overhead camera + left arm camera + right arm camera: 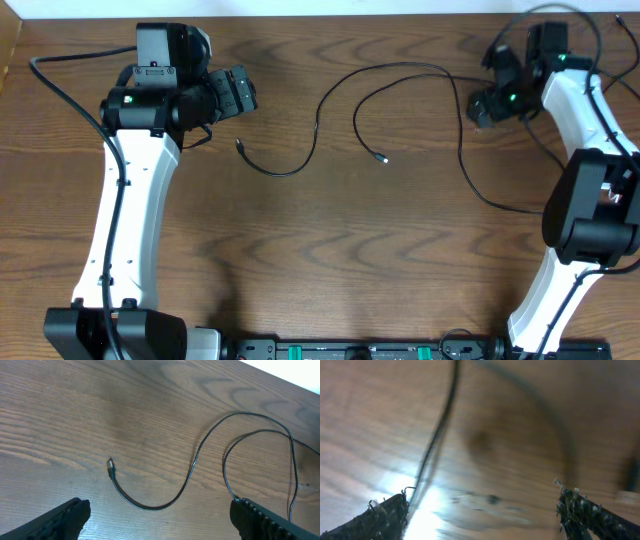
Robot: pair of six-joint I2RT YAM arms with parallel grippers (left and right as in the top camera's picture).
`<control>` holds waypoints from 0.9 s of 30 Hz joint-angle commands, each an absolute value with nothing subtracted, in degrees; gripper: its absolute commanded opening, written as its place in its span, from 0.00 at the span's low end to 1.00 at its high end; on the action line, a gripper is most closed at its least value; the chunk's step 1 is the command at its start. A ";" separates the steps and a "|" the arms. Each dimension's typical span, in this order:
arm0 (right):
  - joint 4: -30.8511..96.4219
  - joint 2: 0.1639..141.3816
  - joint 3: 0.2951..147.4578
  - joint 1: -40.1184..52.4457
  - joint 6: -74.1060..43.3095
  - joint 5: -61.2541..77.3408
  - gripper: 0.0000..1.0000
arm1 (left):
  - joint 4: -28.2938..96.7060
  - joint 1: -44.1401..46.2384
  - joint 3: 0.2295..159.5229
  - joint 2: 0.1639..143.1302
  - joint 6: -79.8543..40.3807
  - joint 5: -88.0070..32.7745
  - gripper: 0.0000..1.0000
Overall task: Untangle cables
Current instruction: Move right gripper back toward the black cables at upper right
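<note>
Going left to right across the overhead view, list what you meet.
the white forearm of the left arm → left plug end of the thin black cable → second small plug end → right gripper → black joint housing of the right arm

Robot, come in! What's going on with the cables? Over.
Left gripper open, empty. Right gripper open, empty. Cables loose on table. Nothing seen in the way.

Overhead: fixed above, facing straight down, far; whole table [320, 260] framed.
Left wrist: behind left gripper [160, 506], angled down, fairly near; shares the black cable [191, 467] [283, 173] loop with overhead.
Right wrist: behind right gripper [482, 500], very close to tabletop, blurred.
</note>
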State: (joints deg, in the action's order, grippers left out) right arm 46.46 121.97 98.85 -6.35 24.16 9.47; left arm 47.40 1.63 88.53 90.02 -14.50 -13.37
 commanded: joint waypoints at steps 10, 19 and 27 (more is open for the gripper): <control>48.07 124.53 101.34 -10.35 28.47 4.23 0.89 | 47.27 1.76 88.36 91.46 -13.56 -13.04 0.94; 48.45 126.93 101.23 -12.08 30.37 10.81 0.89 | 47.27 1.98 88.36 94.24 -13.58 -13.06 0.94; 48.73 132.40 101.03 -11.94 30.50 14.22 0.83 | 46.87 2.72 88.36 94.52 -13.61 -13.06 0.94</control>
